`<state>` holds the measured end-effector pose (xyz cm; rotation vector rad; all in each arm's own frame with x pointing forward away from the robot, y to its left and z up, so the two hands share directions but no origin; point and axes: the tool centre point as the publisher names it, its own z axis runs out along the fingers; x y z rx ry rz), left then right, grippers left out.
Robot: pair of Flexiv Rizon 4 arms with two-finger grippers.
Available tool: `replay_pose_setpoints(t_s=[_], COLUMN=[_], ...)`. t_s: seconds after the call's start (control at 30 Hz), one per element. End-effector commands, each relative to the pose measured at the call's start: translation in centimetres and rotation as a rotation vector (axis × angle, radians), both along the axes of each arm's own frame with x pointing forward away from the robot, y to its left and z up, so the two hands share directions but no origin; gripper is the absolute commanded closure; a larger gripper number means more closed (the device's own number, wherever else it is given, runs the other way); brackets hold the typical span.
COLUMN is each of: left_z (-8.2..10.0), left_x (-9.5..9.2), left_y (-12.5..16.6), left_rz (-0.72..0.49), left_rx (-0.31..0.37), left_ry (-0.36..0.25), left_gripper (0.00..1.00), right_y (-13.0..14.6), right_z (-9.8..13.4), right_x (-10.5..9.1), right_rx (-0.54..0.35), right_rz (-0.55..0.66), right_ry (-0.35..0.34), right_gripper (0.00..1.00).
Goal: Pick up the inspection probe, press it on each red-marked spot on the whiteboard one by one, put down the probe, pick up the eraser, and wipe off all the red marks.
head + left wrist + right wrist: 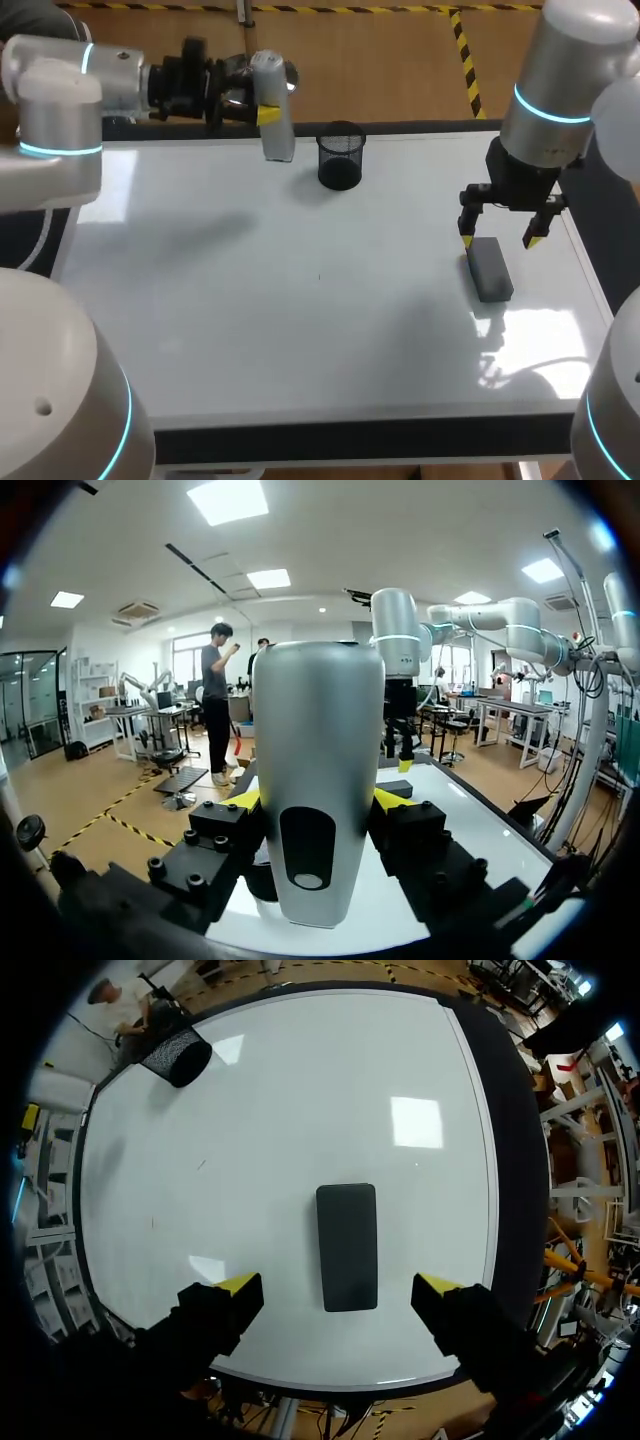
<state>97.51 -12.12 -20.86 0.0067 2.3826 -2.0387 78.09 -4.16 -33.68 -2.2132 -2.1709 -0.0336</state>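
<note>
Head: above and behind, looking down on the whole whiteboard (300, 330).
Left wrist: near-level, tight on probe (318, 780) in left gripper (318, 799).
Right wrist: straight down, eraser (347, 1245) under right gripper (338, 1285).
Shared: whiteboard.

White glossy rectangular table (300, 330), dark-bordered on all visible edges. Bright patch of reflected light (530, 345) lies near its right front corner.

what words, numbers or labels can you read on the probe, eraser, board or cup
None can be read.
inspection probe: plain silver shell with a dark oval window, no print.
eraser: plain dark top, no label.
whiteboard: only faint small marks, too small to tell as text.
mesh cup: no label shows.
</note>
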Motion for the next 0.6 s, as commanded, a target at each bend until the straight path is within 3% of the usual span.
replay_pose_setpoints(t_s=[0.03,0.6], left_z=[0.6,1.5], left_x=[1.5,4.7], left_y=[-1.2,-5.4], left_rz=[-0.029,-0.074], left_rx=[0.006,0.001], left_ry=[0.0,-0.009], left_gripper=[1.0,1.0], right_y=[-0.1,-0.1], right_z=[0.1,0.1], right_x=[-0.1,-0.1], right_rx=[0.001,0.001], right_rz=[0.001,0.001], right_ry=[-0.001,-0.001], right_gripper=[0.0,0.0])
